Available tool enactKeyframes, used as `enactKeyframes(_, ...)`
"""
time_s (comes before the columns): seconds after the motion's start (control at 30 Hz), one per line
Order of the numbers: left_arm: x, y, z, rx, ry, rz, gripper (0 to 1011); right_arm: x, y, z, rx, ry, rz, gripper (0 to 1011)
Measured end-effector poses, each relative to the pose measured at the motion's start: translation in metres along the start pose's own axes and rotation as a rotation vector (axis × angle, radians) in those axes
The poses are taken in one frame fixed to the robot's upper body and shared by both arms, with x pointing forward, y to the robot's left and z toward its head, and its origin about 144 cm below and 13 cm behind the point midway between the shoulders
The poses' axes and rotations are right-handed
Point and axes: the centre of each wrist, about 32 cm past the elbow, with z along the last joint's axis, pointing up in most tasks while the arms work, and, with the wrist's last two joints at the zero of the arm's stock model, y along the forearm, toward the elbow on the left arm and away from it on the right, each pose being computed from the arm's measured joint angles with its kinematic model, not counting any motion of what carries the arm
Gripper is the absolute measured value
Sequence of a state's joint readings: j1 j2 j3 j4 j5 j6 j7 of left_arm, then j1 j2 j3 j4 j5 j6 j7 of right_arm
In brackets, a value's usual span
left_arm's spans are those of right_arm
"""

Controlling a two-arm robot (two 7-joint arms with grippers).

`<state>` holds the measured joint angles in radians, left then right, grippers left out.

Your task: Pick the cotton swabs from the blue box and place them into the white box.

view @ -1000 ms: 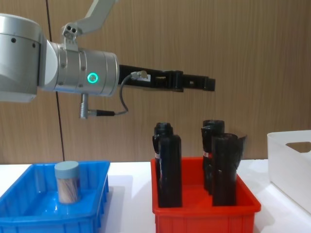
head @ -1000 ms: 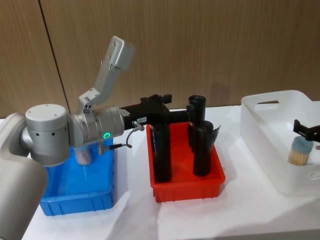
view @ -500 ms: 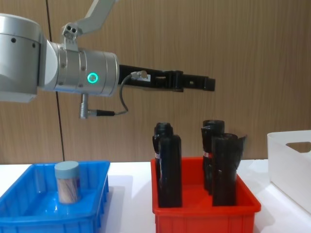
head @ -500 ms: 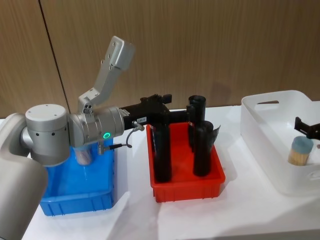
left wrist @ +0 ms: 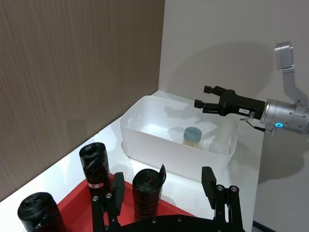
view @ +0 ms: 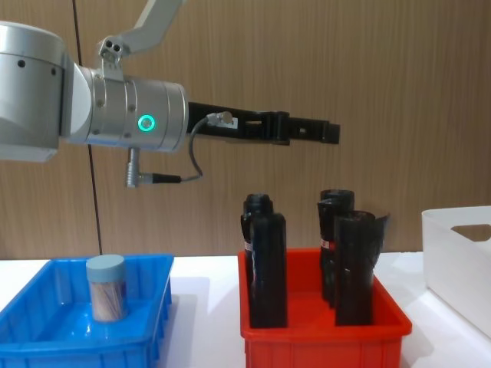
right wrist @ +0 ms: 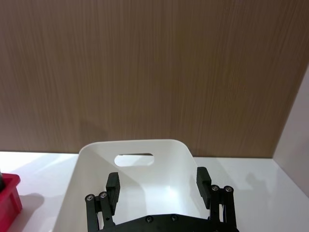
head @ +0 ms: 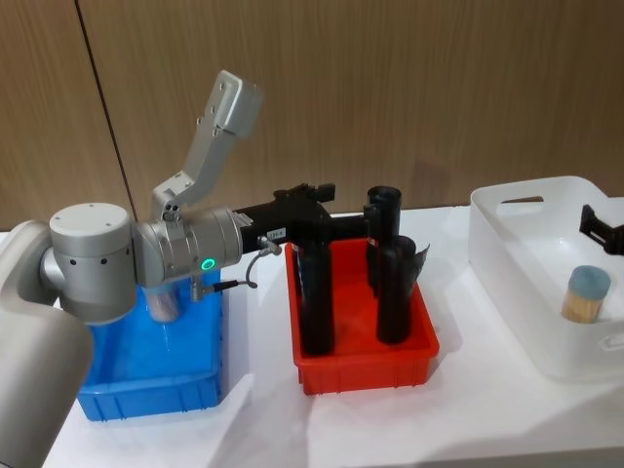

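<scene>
The head camera looks down on the whole tabletop (head: pixel 487 419), from the blue box (head: pixel 156 400) at left past the red bin (head: pixel 366 369) to the white box (head: pixel 507 273) at right. The chest camera sits low, level and close, sharing those bins. The left wrist camera faces the white box from afar; the right wrist camera hangs just over it.

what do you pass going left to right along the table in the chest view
blue box with a swab jar in it → red bin holding rolls of black plastic bags → white box at the right edge
</scene>
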<state>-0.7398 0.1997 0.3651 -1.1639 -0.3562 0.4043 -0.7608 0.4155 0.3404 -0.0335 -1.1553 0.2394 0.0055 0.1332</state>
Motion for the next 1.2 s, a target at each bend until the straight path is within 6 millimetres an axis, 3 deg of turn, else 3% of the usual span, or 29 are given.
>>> enactKeyframes(0.53, -0.004, 0.002, -0.007, -0.001, -0.015, 0.031, 1004, -0.011, -0.013, 0.005, 0.041, -0.015, 0.013, 1002)
enactKeyframes(1.2, -0.036, 0.019, -0.052, -0.027, -0.138, 0.25, 1004, -0.069, -0.06, 0.002, 0.062, -0.009, 0.161, 1002)
